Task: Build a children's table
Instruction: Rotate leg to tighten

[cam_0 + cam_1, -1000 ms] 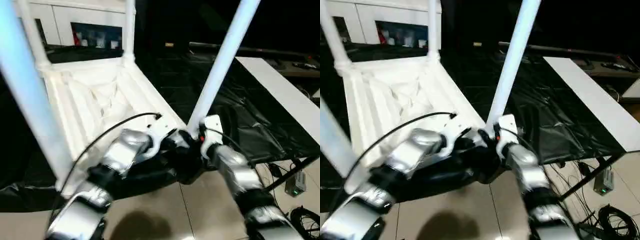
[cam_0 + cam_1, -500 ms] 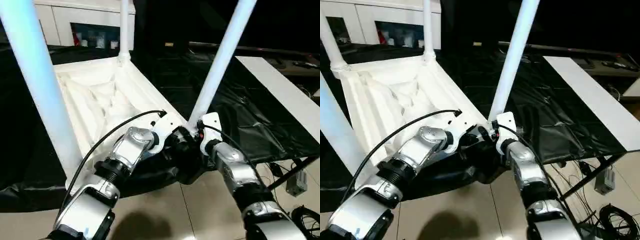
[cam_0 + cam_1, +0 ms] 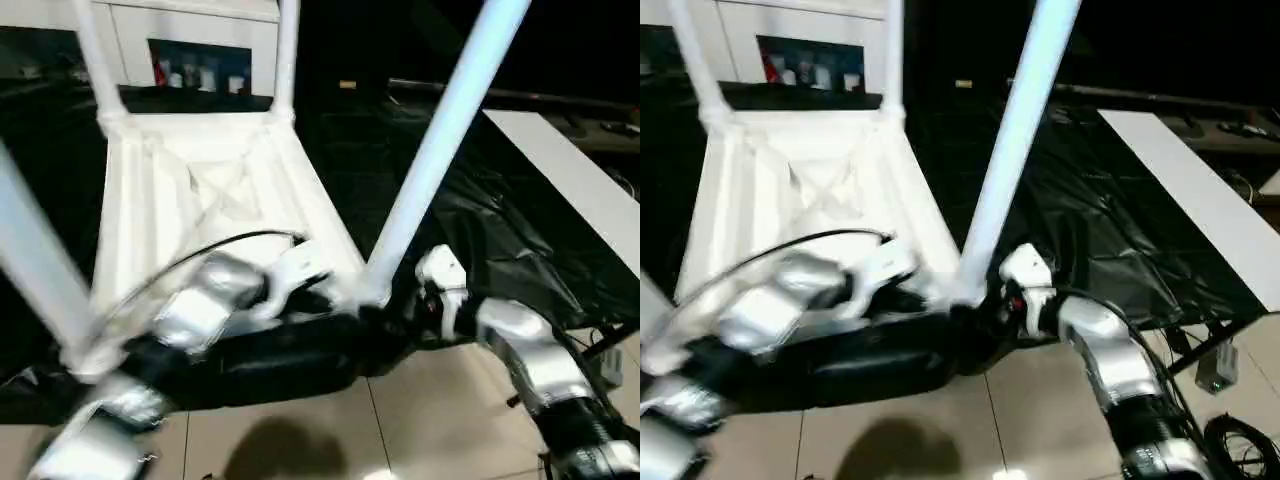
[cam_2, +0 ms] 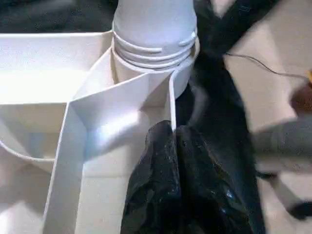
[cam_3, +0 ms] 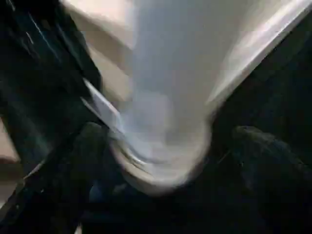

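Children's table (image 3: 200, 200) lies upside down on the black-sheeted work table (image 3: 480, 230), ribbed underside up and legs rising. Left gripper (image 4: 173, 146) has its black fingers pressed together, resting against the rim wall right beside the near corner socket, where a pale-blue leg (image 3: 430, 170) is seated. Right gripper (image 5: 161, 161) has its fingers spread wide either side of that leg's base, not pinching it.

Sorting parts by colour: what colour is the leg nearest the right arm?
Pale blue-white leg, clearest in the left eye view.
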